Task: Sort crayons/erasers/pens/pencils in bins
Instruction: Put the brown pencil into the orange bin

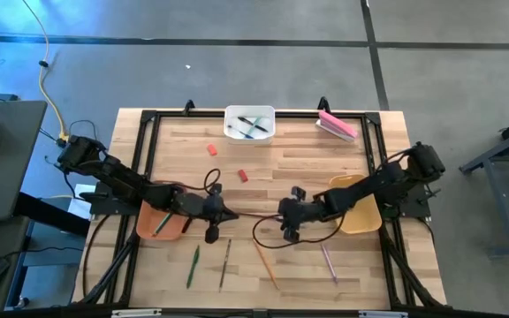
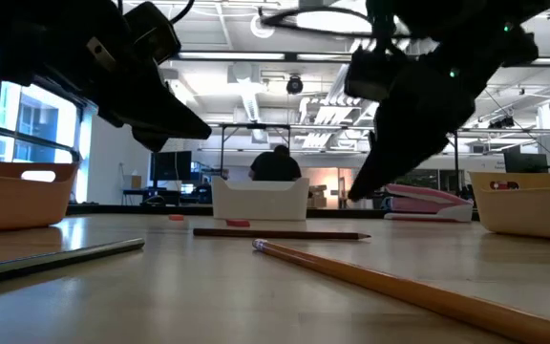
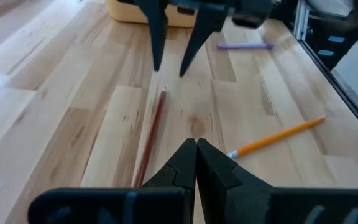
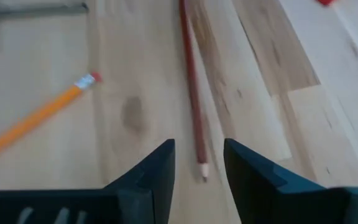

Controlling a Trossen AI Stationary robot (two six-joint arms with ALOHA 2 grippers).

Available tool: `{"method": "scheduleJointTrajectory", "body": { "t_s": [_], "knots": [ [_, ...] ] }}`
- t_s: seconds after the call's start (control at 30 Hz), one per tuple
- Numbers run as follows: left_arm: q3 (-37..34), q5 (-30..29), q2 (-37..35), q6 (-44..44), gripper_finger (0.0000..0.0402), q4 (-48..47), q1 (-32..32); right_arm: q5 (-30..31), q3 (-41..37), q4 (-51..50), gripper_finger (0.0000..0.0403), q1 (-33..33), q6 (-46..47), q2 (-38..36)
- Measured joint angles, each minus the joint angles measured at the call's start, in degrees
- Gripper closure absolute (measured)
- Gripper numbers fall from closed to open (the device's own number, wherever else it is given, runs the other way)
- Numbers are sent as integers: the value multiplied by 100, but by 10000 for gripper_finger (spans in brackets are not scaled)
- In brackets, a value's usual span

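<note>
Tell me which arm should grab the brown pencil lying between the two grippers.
Right, probably. The right gripper is open with the brown pencil tip between its fingers. The left gripper is shut, with the pencil's other end off to one side, so it would need to open and realign.

1. Lab or open-plan workshop: exposed ceiling ducts [image 2: 256,96], strip lights, big windows [image 2: 27,124].
2. Grey concrete floor [image 1: 237,62] with taped lines, yellow cable [image 1: 49,79] trailing.
3. Wooden tabletop [image 1: 272,168] in black frame; person [image 2: 276,164] seated at monitors behind.
</note>
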Motion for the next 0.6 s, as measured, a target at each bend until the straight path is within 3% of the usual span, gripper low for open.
{"method": "scheduleJointTrajectory", "body": {
  "t_s": [0.47,0.6],
  "knots": [
    [49,-5,0,-381,402,-4,34,-58,13,4,276,-65,-293,684],
    [49,0,0,-627,402,-5,138,-67,15,17,298,-63,-295,732]
  ]
}}
